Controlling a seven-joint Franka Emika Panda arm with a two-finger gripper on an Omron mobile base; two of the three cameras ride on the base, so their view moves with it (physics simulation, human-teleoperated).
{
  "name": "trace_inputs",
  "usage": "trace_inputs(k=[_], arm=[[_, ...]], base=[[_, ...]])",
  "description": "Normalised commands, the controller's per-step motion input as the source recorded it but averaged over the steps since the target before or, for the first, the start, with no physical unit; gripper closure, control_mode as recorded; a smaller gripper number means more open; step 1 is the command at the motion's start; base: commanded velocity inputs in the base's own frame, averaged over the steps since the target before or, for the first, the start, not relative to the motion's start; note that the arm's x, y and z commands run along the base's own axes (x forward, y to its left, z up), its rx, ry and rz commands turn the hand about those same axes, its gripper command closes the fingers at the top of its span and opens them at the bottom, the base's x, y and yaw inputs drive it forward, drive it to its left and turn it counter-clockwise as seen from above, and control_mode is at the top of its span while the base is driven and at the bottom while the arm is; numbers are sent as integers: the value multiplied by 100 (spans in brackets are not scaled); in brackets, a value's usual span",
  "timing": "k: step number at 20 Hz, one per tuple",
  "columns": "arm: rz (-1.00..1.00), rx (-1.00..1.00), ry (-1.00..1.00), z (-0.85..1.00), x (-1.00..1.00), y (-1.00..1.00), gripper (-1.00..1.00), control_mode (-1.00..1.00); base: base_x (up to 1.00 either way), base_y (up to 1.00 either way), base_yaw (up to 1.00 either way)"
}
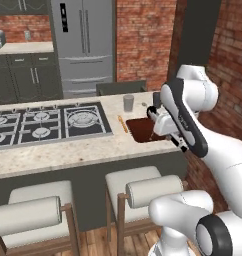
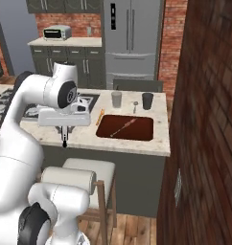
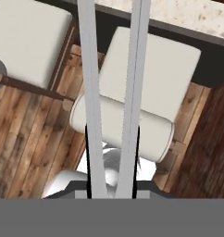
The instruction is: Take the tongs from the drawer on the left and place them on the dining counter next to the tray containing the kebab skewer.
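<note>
My gripper (image 3: 113, 162) points straight down and is shut on the tongs (image 3: 132, 69), whose two long silver arms run up the hand view over a stool below. In the right base view the gripper (image 2: 64, 130) hangs at the front edge of the dining counter (image 2: 89, 136), with the tongs' dark tip (image 2: 64, 141) below it, left of the tray (image 2: 144, 134). The kebab skewer (image 2: 123, 127) lies slantwise in the tray. In the left base view the tray (image 1: 140, 132) is partly hidden by my hand (image 1: 165, 122). The drawer is out of view.
A thin orange stick (image 2: 99, 116) lies at the tray's left edge. Behind the tray stand a grey cup (image 2: 116, 99), a small spoon (image 2: 134, 106) and a dark cup (image 2: 147, 100). The black hob (image 1: 43, 122) lies further left. Padded stools (image 1: 143, 187) stand along the counter front; a brick wall (image 2: 204, 119) is on the right.
</note>
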Motion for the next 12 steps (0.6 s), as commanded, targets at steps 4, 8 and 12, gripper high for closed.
trace_inputs(k=[4, 8, 12], arm=[[0, -2, 13, 2, 93, 13, 100, -100], [0, -4, 23, 0, 94, 9, 100, -100], [-7, -2, 20, -9, 86, 20, 100, -100]], base=[[0, 0, 0], [0, 0, 0], [0, 0, 0]])
